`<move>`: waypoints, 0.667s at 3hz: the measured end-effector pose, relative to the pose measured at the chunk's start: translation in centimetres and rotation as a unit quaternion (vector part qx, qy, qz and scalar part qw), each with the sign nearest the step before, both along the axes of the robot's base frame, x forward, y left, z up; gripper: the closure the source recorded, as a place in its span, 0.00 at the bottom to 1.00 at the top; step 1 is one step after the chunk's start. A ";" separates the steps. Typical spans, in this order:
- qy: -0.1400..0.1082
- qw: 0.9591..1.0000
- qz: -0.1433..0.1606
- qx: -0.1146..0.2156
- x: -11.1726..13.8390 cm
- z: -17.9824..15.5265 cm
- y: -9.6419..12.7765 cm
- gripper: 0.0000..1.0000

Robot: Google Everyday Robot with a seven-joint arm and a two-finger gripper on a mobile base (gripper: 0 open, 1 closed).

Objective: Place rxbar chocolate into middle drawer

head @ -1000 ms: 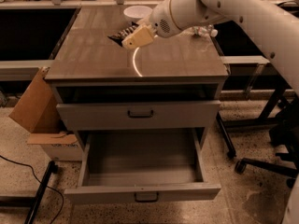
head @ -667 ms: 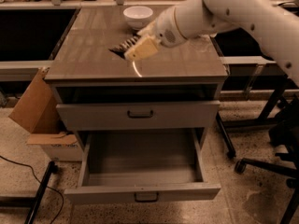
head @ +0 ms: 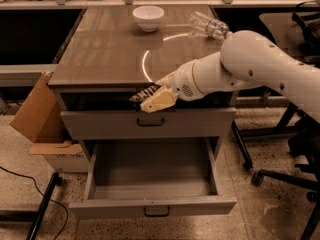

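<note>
The middle drawer point(head: 125, 206) is pulled out at the front. Above it, at the partly open upper drawer point(head: 100, 126), the gripper point(head: 146, 101) is held. Its jaws seem clamped on the rxbar chocolate point(head: 140, 96), which is largely hidden. On the brown worktop point(head: 105, 49), a white bowl point(head: 148, 18) and a clear bottle point(head: 207, 28), partly covered by the arm, are set.

Cabinet top point(head: 110, 49) bears bowl point(head: 148, 18) and bottle point(head: 207, 26); end effector point(head: 148, 100) hangs before its front edge.

Cream tool point(head: 148, 102) (dark bar point(head: 141, 95)) over drwr point(head: 115, 207)
</note>
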State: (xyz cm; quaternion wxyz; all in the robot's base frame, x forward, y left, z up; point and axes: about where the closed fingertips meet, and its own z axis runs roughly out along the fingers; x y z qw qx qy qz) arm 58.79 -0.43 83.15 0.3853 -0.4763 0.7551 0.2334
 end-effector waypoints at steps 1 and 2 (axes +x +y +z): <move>0.000 1.000 0.000 0.000 0.0 0.1 0.0 1.00; 0.025 1.000 -0.002 -0.004 -1.5 -3.4 -1.0 1.00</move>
